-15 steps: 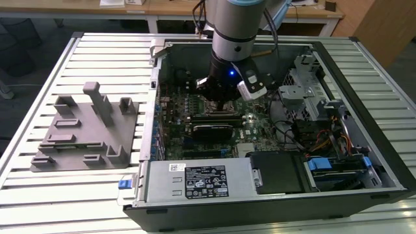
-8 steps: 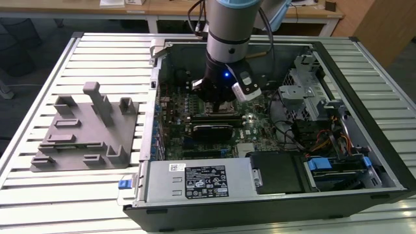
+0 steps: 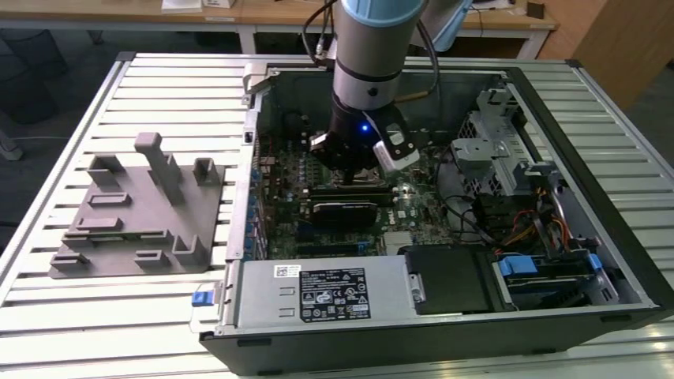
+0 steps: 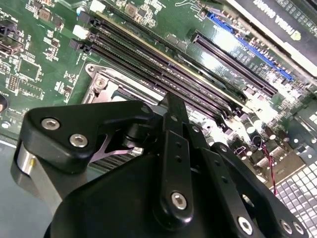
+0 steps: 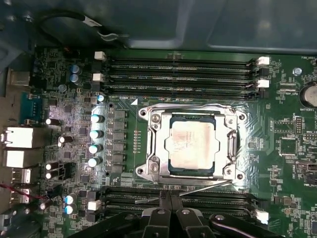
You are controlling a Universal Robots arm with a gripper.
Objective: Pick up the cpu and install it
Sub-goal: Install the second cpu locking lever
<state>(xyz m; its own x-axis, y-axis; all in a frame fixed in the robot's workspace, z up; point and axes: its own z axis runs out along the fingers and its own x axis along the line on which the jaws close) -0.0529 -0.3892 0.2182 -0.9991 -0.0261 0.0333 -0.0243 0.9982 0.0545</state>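
A: Where's the cpu (image 5: 192,144) right now?

B: In the first wrist view it lies flat inside the socket frame (image 5: 193,144) on the motherboard (image 5: 277,148), pale top up, edges square to the frame. It looks seated, or close to it.

A: And the gripper (image 5: 171,210)?

B: Just beside the socket, over the memory slots (image 5: 183,74). In that view its fingers meet edge to edge with nothing between them, so I'd call the jaws closed and empty. In the exterior view the arm (image 3: 368,71) reaches down into the open case (image 3: 443,205).

A: So what could go wrong?

B: 3 things, as I judge it. 1: if the chip is slightly off its keys, any downward push would bend the contacts beneath it. I can't tell from here whether it sits fully flush.

A: And 2?

B: The thin lever (image 5: 198,187) lies along the frame edge nearest the fingers. A sideways drift could snag it or knock the chip askew.

A: 3?

B: Crowding. The capacitors (image 5: 96,134) stand tall beside the socket, and the second wrist view shows the gripper's linkage (image 4: 173,163) low over the slots. A careless tilt could scrape the board.

A: The grey holder (image 3: 142,209)?

B: Outside the case, on the table (image 3: 63,316), well apart.
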